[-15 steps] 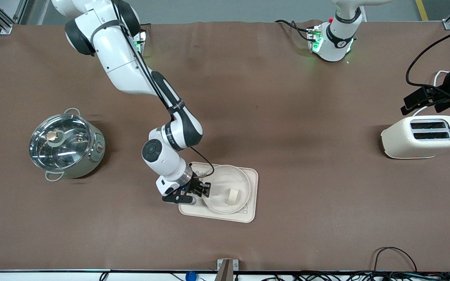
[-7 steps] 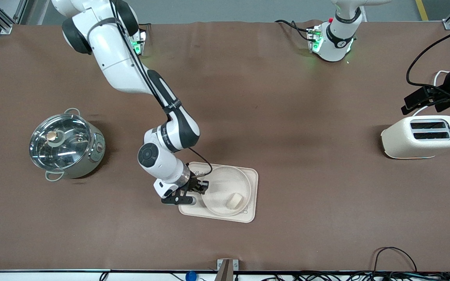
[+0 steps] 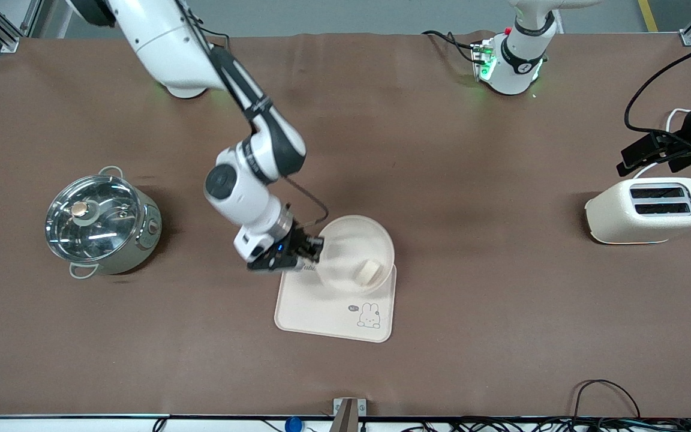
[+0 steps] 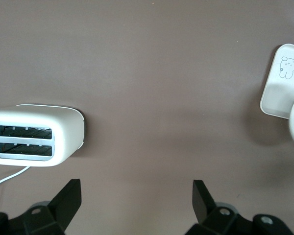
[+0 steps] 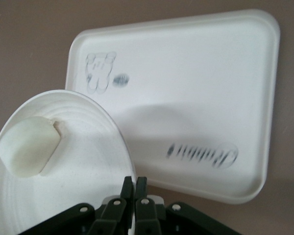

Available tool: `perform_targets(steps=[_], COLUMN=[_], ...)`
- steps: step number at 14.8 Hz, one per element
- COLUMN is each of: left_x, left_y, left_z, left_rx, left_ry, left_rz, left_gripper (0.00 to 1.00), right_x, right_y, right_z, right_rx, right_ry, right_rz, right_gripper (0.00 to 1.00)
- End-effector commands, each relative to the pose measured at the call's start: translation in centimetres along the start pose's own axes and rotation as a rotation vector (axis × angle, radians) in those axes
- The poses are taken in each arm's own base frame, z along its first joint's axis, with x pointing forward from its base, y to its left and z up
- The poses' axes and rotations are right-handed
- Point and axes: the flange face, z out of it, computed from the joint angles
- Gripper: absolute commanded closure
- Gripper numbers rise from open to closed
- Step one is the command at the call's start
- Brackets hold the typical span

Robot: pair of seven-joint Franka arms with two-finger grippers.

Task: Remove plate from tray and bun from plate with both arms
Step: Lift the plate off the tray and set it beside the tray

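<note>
My right gripper (image 3: 315,249) is shut on the rim of the round cream plate (image 3: 345,240) and holds it tilted in the air over the tray's edge nearer the robots' bases. The small pale bun (image 3: 370,270) lies inside the plate, low against the rim away from the gripper. In the right wrist view the plate (image 5: 78,166) with the bun (image 5: 29,146) fills the corner beside my pinched fingers (image 5: 134,182). My left gripper (image 3: 645,155) waits open above the table by the toaster, nothing between its fingers (image 4: 137,196).
The rectangular cream tray (image 3: 321,306) with a rabbit drawing lies under the plate (image 5: 196,98). A steel pot (image 3: 102,225) with a glass lid stands toward the right arm's end. A white toaster (image 3: 648,210) stands toward the left arm's end (image 4: 36,134).
The right gripper closed on the plate's rim and lifted the plate with the bun off the tray, toward the robots' bases, uncovering the rabbit drawing. The left arm has not moved.
</note>
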Motion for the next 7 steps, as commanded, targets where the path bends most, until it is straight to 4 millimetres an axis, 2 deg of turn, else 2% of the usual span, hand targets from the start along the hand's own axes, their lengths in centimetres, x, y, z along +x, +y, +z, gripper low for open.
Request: perform_targets(steps=[1,3,4,7], left_x=[0.1,0.1,0.1,0.1], left_y=[-0.2,-0.3,-0.3,-0.2], left_z=[-0.5,-0.5,-0.5,-0.5], left_rx=[0.017,0.017,0.017,0.014], left_ry=[-0.003,-0.003,-0.003,-0.003], left_rz=[0.013,0.013,0.013,0.014], left_gripper=[0.00,0.00,0.00,0.00], right_x=[-9.8,-14.2,-15.8,-17.7], right_y=[0.3,-2.0,-2.5,-2.4], right_z=[0.0,1.2,2.2,4.2], right_rx=[0.007,0.033,0.035,0.017], right_ry=[0.026,0.048,0.043,0.013], right_rz=[-0.019,-0.028,-0.025,-0.035], right_gripper=[0.99,0.99,0.98,0.91])
